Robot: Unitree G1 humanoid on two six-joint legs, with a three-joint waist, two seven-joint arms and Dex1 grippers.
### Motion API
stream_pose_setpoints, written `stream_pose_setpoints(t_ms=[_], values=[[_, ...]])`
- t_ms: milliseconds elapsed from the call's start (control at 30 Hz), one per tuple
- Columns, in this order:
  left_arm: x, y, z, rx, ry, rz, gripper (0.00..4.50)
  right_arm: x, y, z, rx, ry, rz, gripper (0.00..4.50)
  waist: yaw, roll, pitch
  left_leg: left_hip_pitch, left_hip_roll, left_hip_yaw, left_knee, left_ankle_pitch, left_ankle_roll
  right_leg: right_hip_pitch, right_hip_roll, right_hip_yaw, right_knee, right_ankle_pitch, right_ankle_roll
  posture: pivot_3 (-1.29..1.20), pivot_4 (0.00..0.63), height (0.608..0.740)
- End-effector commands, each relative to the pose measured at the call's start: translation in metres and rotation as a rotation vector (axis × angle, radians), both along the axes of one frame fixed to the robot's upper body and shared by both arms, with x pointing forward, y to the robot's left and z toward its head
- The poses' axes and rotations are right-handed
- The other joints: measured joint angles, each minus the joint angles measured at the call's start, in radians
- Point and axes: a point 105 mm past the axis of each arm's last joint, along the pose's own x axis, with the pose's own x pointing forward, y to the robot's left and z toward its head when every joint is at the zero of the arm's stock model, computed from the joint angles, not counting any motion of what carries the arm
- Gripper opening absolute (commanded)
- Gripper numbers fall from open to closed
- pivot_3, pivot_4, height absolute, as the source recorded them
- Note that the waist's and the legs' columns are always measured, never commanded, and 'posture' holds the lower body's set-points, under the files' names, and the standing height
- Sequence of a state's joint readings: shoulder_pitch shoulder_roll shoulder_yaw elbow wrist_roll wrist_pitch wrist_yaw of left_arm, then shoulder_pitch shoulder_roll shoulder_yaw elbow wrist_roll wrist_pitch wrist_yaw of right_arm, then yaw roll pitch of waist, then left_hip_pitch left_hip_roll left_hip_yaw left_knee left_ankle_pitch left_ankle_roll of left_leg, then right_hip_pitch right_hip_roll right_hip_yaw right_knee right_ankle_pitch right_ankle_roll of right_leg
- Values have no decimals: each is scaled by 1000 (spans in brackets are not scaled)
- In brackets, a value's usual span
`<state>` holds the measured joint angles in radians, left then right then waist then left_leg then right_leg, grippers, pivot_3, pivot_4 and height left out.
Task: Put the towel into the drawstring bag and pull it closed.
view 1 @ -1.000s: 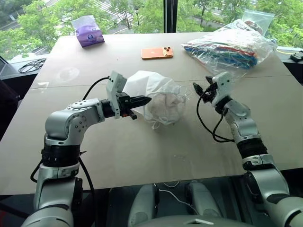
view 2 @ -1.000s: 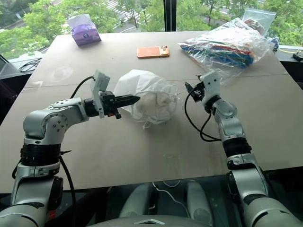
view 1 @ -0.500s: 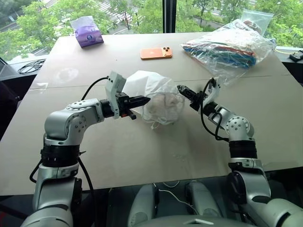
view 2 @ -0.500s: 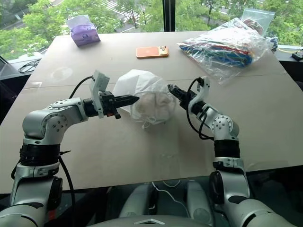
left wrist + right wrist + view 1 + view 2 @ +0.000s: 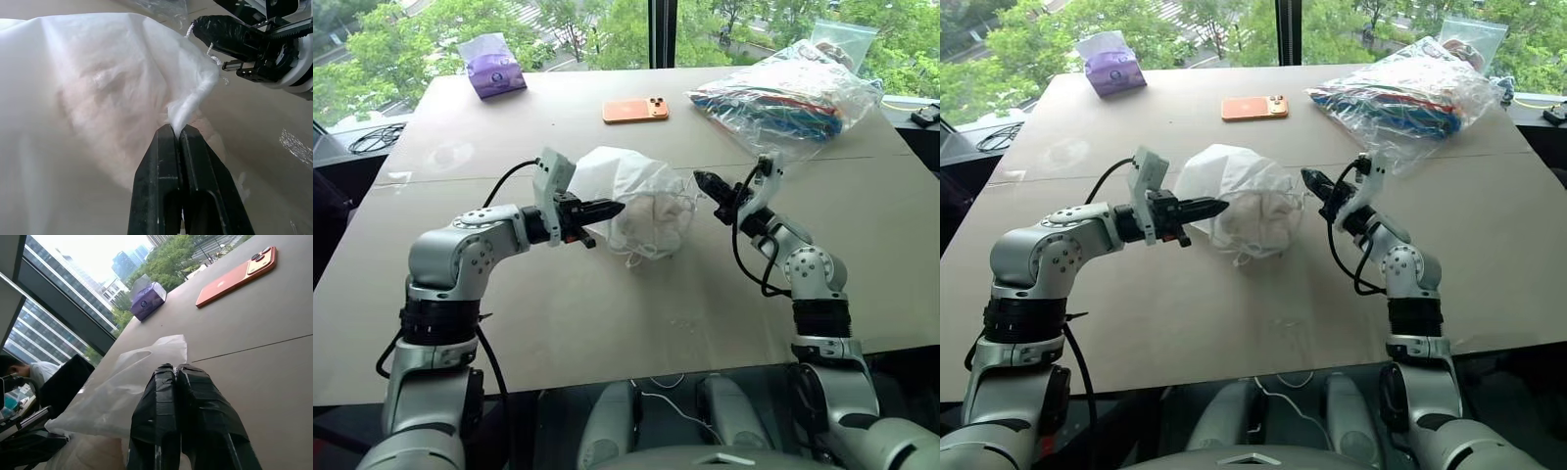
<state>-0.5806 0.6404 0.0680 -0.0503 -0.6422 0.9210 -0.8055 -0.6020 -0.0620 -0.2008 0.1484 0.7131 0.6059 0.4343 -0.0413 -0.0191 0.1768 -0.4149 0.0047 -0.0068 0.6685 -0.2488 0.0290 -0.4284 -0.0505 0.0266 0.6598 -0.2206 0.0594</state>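
Left hand (image 5: 610, 208) pinches the drawstring bag (image 5: 631, 191) by its gathered mouth, towel (image 5: 656, 211) inside; right hand (image 5: 705, 182), pressed together beside the bag, may have missed the cord, leaving the mouth open.

A big brown worktop (image 5: 607, 313) filled most of the room in sight. A thin line ran across it from side to side. Behind it stood tall windows (image 5: 597, 29) with a dark post (image 5: 663, 32) between the panes. Green trees (image 5: 401, 49) showed outside in bright daylight, and tall city buildings (image 5: 68, 313) rose farther off. A black cable (image 5: 377, 135) lay coiled on a ledge beside the worktop. A dark chair (image 5: 63, 384) stood near the window.
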Motion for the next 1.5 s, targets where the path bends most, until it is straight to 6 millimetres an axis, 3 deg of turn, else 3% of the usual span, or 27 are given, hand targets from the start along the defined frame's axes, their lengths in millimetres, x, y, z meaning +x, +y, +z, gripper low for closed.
stream_pose_setpoints(t_ms=[33, 133, 300, 333, 367, 467, 567, 600, 667, 733, 867, 967, 1100, 1500], values=[[8, 0, 9, 6, -56, 13, 0, -7, -17, 35, 128, -137, -61, 64, 1, 0, 0, 0, 0, 0, 0, 0, 0, 0, 0, 0, 0, 0, 0, 0, 150, 740], [23, -2, 14, -23, -52, 57, 0, -9, -32, 38, 255, -118, -129, 64, 8, 0, 0, 0, 0, 0, 0, 0, 0, 0, 0, -1, 0, 0, 0, 0, 150, 740], [34, -9, 18, -1, -114, 49, 0, -16, -30, 36, 300, -81, -132, 64, 5, 0, 0, -1, 0, 0, 0, 0, 0, 0, 0, 0, -1, 0, 0, 0, 150, 740], [40, -11, 19, 16, -145, 61, 554, -17, -29, 36, 302, -76, -133, 0, 5, 0, 0, -1, 0, 0, 0, 0, 0, 0, 0, 0, 0, 0, 0, 0, 150, 740], [48, -11, 24, 18, -186, 88, 787, -17, -29, 36, 308, -68, -140, 0, 5, 0, 0, -1, 0, 0, 0, 0, 0, 0, 0, 0, 0, 0, 0, 0, 150, 740], [64, -14, 55, -52, -345, 145, 2164, -17, -33, 30, 333, -35, -180, 0, 7, 0, 0, -1, -1, -1, 0, 0, 0, 0, 0, -1, 0, 0, 0, 0, 150, 740], [49, -20, 77, -249, -356, 63, 3475, -11, -43, 25, 358, 5, -257, 0, 2, 0, 0, -1, -1, 0, 0, 0, 0, 0, 0, 0, 0, 0, 0, 0, 150, 740], [39, -20, 76, -291, -321, 16, 3830, -10, -44, 24, 362, 10, -273, 0, -3, 0, 0, -1, 0, 1, 0, 0, 0, -1, 0, 0, 0, 0, 0, 0, 150, 740], [23, -15, 51, -239, -260, -23, 4458, -8, -45, 25, 363, 9, -285, 0, -8, 1, -1, -1, 0, 2, -1, 0, 0, -2, 0, 2, 0, 0, 0, 0, 150, 740], [12, -6, 21, -149, -204, -11, 4458, -7, -45, 25, 367, 9, -291, 0, -13, 2, -1, 0, 1, 3, -2, 0, 0, -3, 0, 3, 0, 0, 0, 0, 150, 740], [-5, 2, -18, -112, -145, 62, 4458, -8, -43, 25, 360, 3, -288, 0, -6, 2, -1, -1, 1, 2, -2, 0, 0, -3, 0, 2, 1, 0, 0, 0, 150, 740], [2, 1, -37, -59, -192, 157, 4458, -8, -41, 25, 365, 3, -285, 0, 12, 2, -1, -1, 0, 1, 0, 0, 0, -2, -1, 1, 1, 0, 0, 0, 150, 740], [6, -6, -61, 102, -295, 129, 4458, -8, -37, 26, 366, 3, -272, 0, 22, 2, -1, 0, -1, 0, 0, 0, 0, -1, -1, 1, 1, 0, 0, 0, 150, 740], [25, -33, -77, 315, -492, -76, 4458, -6, -37, 33, 367, -11, -274, 0, 24, 2, -1, -1, -1, 1, 0, 0, 0, -2, -1, 1, 1, 0, 0, 0, 150, 740]])
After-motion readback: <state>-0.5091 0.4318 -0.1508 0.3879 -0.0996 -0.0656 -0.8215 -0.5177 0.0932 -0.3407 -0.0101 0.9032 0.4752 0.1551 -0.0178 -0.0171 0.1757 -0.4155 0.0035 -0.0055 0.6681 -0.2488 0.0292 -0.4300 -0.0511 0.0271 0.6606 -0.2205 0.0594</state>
